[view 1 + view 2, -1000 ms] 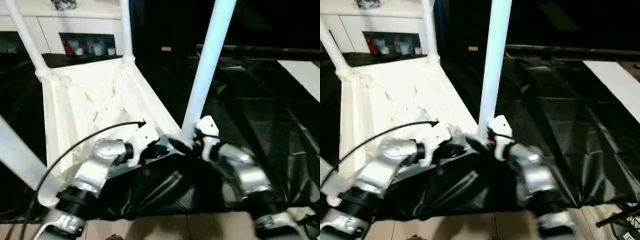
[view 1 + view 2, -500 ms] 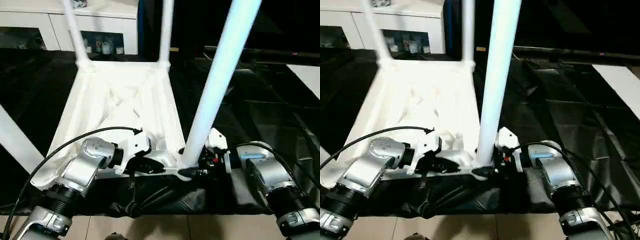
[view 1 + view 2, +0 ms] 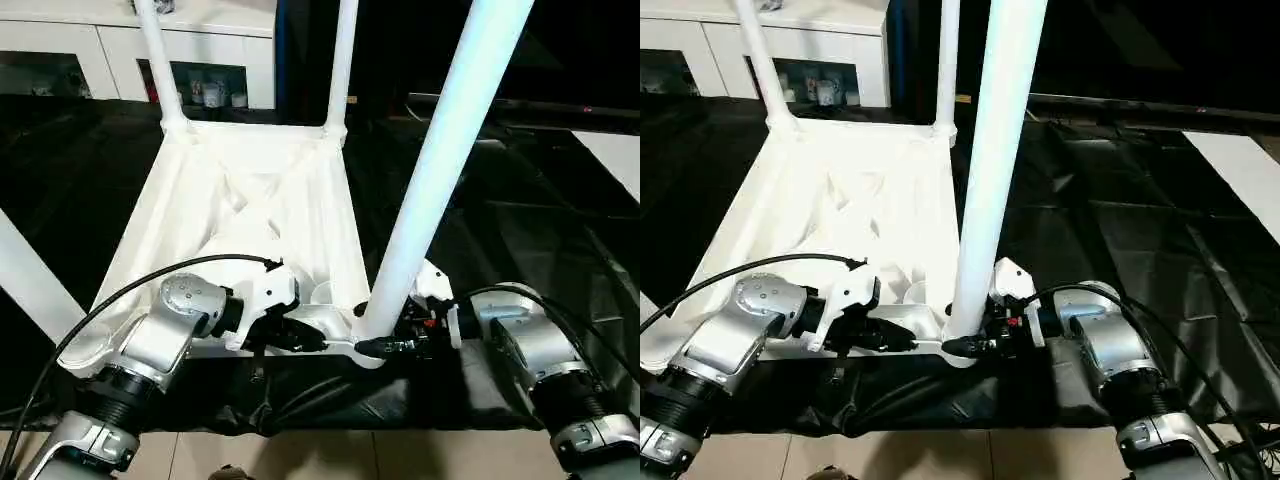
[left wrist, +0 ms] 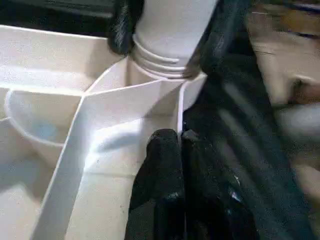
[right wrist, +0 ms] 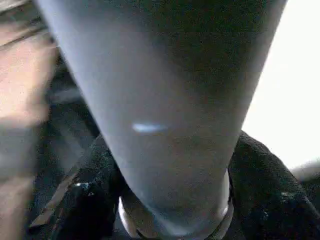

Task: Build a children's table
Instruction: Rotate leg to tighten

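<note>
- The children's table top [image 3: 250, 215] is seen lying upside down on a black sheet [image 3: 520, 230], its ribbed underside facing up.
- Four white tube legs are seen rising from its corner sockets; the near right leg [image 3: 440, 160] stands in the socket closest to the grippers, and a near left leg [image 3: 30, 285] slants off at the picture's edge.
- The two far legs [image 3: 160, 60] are seen in front of a white cabinet [image 3: 90, 45].
- The left gripper [image 4: 177, 142] is seen with its two black fingers pressed together, tips resting against the thin upright rim wall of the top just beside the near right socket.
- The right gripper [image 3: 975, 345] is placed around the base of the near right leg, one black finger on each side of the tube, as the right wrist view shows [image 5: 265, 195].
- Its fingers are seen apart by the width of the tube and appear to touch it; a firm clamp cannot be told.
</note>
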Controlling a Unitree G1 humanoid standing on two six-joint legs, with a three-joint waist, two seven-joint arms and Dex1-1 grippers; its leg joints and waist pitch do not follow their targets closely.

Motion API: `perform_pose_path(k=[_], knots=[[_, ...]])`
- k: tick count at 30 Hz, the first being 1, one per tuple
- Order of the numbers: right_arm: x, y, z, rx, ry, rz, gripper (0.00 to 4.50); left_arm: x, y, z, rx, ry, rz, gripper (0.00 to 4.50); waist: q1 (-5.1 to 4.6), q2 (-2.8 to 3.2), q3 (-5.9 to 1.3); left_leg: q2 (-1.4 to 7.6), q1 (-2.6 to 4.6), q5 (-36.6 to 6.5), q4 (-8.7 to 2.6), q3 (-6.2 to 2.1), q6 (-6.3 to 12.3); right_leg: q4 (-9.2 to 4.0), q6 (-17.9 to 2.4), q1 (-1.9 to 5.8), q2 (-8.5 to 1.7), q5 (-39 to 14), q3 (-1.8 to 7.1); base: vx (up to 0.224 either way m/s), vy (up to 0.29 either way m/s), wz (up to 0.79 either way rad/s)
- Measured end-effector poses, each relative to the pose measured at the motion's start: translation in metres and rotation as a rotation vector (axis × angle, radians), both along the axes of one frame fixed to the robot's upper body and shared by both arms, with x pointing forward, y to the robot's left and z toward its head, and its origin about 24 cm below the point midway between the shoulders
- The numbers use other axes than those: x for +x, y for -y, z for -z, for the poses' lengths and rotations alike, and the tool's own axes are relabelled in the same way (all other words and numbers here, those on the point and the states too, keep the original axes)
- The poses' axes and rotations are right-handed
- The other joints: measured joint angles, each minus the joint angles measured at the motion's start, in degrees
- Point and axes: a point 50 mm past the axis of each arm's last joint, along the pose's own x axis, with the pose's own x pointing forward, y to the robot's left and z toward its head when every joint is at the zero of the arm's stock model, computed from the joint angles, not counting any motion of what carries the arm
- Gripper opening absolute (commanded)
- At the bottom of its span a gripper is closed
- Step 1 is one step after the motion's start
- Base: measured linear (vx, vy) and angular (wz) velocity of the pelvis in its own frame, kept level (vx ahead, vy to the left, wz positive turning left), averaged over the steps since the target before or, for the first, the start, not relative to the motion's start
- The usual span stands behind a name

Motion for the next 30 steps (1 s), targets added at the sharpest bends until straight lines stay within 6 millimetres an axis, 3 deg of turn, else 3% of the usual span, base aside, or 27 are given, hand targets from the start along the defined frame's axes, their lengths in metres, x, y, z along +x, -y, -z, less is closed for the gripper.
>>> perform_pose_path(k=[7, 11, 12, 13, 18, 23, 30], knots=[[0.012, -0.015, 0.009, 0.039, 0.004, 0.412, 2.59, 0.004, 0.020, 0.004, -0.008, 0.030, -0.215, 0.00, -1.64, -0.28, -0.19, -0.08, 0.11, 0.0, 0.00, -0.29, -0.06, -0.14, 0.0, 0.05, 0.01, 0.0, -0.08, 0.000, 0.000, 0.00], [0.012, -0.025, 0.010, 0.055, 0.024, 0.565, 2.59, 0.004, 0.027, 0.004, -0.011, 0.045, -0.279, 0.00, -1.78, -0.08, -0.29, -0.08, 0.14, 0.0, -0.03, -0.34, -0.06, -0.17, 0.0, -0.01, 0.03, 0.0, -0.09, 0.000, 0.000, 0.00], [0.012, -0.026, 0.010, 0.053, 0.030, 0.573, 2.59, 0.003, 0.027, 0.004, -0.012, 0.048, -0.282, 0.00, -1.82, 0.00, -0.31, -0.10, 0.13, 0.0, -0.03, -0.34, -0.06, -0.18, 0.0, -0.05, 0.03, 0.0, -0.08, 0.000, 0.000, 0.00], [0.012, -0.026, 0.009, 0.050, 0.034, 0.577, 3.15, 0.003, 0.028, 0.004, -0.013, 0.049, -0.283, 0.00, -1.80, 0.01, -0.32, -0.10, 0.11, 0.0, -0.03, -0.34, -0.06, -0.18, 0.0, -0.05, 0.03, 0.0, -0.08, 0.000, 0.000, 0.00], [0.011, -0.026, 0.006, 0.047, 0.034, 0.587, 3.64, 0.003, 0.031, 0.004, -0.019, 0.055, -0.262, 0.00, -1.59, 0.46, -0.23, -0.10, 0.08, 0.0, -0.07, -0.35, -0.06, -0.22, 0.0, -0.08, 0.04, 0.0, -0.07, 0.000, 0.000, 0.00], [0.010, -0.025, 0.003, 0.010, 0.071, 0.522, 3.73, 0.002, 0.030, 0.002, -0.018, 0.067, -0.212, 0.00, -1.35, 0.74, -0.10, -0.09, 0.01, 0.0, -0.15, -0.33, -0.06, -0.22, -0.1, -0.11, 0.05, 0.1, -0.06, 0.000, 0.000, 0.00], [0.004, -0.010, 0.001, -0.020, 0.098, 0.278, 3.73, -0.002, 0.020, 0.000, -0.033, 0.031, -0.121, 0.00, -0.74, 0.50, 0.07, -0.08, -0.10, 0.0, -0.18, -0.31, -0.05, -0.23, -0.1, -0.20, 0.06, 0.1, -0.07, 0.000, 0.000, 0.00]])
